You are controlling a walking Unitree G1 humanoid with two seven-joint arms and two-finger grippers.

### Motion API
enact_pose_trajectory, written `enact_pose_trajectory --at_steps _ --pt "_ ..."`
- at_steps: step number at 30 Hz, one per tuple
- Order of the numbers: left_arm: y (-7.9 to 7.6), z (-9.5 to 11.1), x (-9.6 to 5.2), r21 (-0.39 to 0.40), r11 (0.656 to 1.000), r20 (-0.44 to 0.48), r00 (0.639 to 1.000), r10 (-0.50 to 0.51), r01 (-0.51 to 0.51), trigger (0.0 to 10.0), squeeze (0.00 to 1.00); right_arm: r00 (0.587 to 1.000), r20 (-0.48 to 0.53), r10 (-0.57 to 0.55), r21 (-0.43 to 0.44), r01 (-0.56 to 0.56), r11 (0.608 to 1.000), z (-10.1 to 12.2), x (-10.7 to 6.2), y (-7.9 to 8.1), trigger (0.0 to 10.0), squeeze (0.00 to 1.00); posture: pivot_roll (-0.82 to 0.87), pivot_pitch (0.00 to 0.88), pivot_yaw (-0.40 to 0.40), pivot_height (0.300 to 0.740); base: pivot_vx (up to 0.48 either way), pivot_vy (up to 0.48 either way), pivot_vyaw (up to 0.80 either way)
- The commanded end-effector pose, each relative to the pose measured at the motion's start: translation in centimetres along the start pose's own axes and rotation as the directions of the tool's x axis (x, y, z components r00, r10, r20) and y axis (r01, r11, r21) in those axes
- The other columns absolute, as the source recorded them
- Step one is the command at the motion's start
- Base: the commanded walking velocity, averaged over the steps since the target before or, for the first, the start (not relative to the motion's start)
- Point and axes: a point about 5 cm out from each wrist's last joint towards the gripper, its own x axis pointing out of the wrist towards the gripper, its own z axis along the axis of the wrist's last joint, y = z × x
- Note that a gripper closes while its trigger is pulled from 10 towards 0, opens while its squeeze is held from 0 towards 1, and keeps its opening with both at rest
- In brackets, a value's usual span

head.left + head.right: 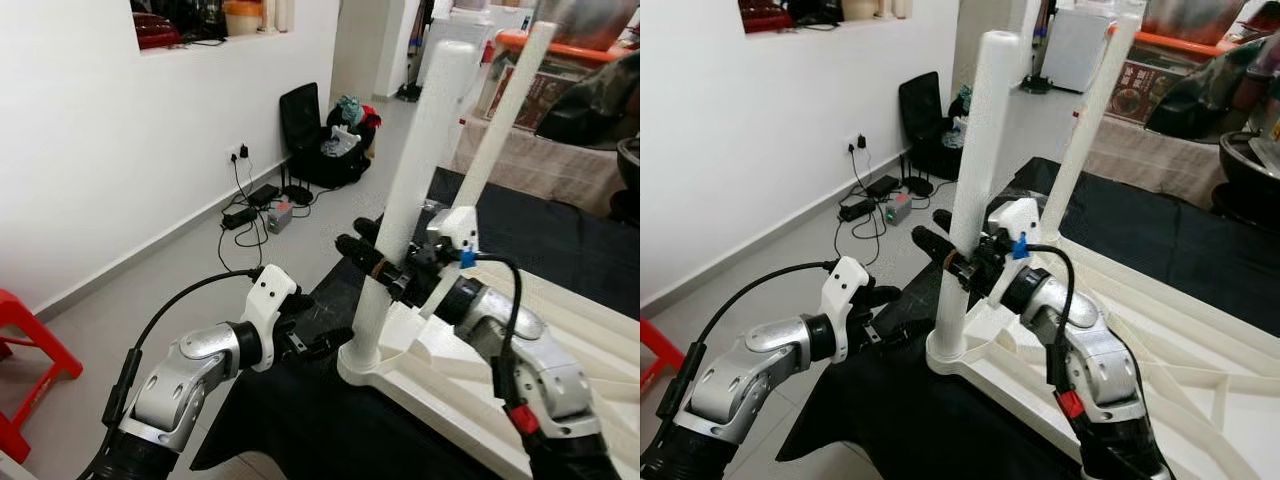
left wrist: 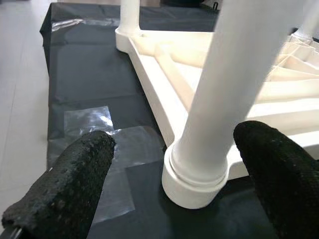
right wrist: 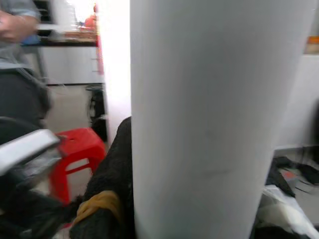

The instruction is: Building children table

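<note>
Red stool: at the far left on the grey floor, beside the white wall.
Cables and power strip: on the floor along the wall, plugged into a wall socket; a black bag sits further back.
Left gripper: low, at the edge of the black sheet, aimed at the foot of the near leg. Its two black fingers stand wide apart, one on either side of the leg's base, touching nothing and holding nothing.
Near table leg: a white tube standing upright in the corner socket of the upturned tabletop, nearest the robot's left.
Right gripper: higher up, closed around the near table leg partway up its length; one finger lies pressed against the tube.
Upturned tabletop: white, ribbed underside facing up, lying flat on the black sheet to the right of the near leg.
Second leg: a thinner-looking white tube, upright at a further corner, behind the right wrist.
</note>
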Motion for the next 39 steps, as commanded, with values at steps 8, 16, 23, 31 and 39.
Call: enact_pose_trajectory --at_steps 8,16,23,31,39 --pt "-0.5 0.0 0.3 0.005 1.0 0.003 1.0 -0.029 0.029 10.0 0.0 0.977 -0.116 -0.177 -0.046 0.173 0.984 -2.8 -2.0 -2.1 0.0 0.0 0.08 0.0 -0.077 0.74 0.0 0.0 0.0" --pt "-0.5 0.2 0.4 0.01 1.0 0.01 1.0 -0.027 0.027 10.0 0.0 0.367 -0.299 -0.881 -0.294 0.843 0.451 -6.8 -7.3 -9.2 0.0 0.0 0.09 0.0 -0.084 0.74 0.0 0.0 0.0" --pt "-0.4 0.1 0.1 0.012 1.0 0.002 1.0 -0.024 0.024 10.0 0.0 0.229 -0.328 -0.916 -0.274 0.905 0.325 -8.3 -8.3 -7.7 0.0 0.0 0.08 0.0 -0.083 0.74 0.0 0.0 0.0" --pt "-0.5 0.2 0.5 0.012 0.999 0.005 1.0 -0.03 0.029 10.0 0.0 0.472 -0.27 -0.839 -0.159 0.838 0.522 -6.9 -3.9 -5.3 10.0 1.0 0.08 0.0 -0.082 0.74 0.0 0.0 0.0" --pt "-0.3 0.1 0.3 0.009 1.0 0.004 1.0 -0.026 0.026 10.0 0.0 0.747 -0.067 -0.661 -0.046 0.66 0.75 -2.3 -0.9 -5.2 10.0 0.0 0.09 0.0 -0.082 0.74 0.0 0.0 0.0"
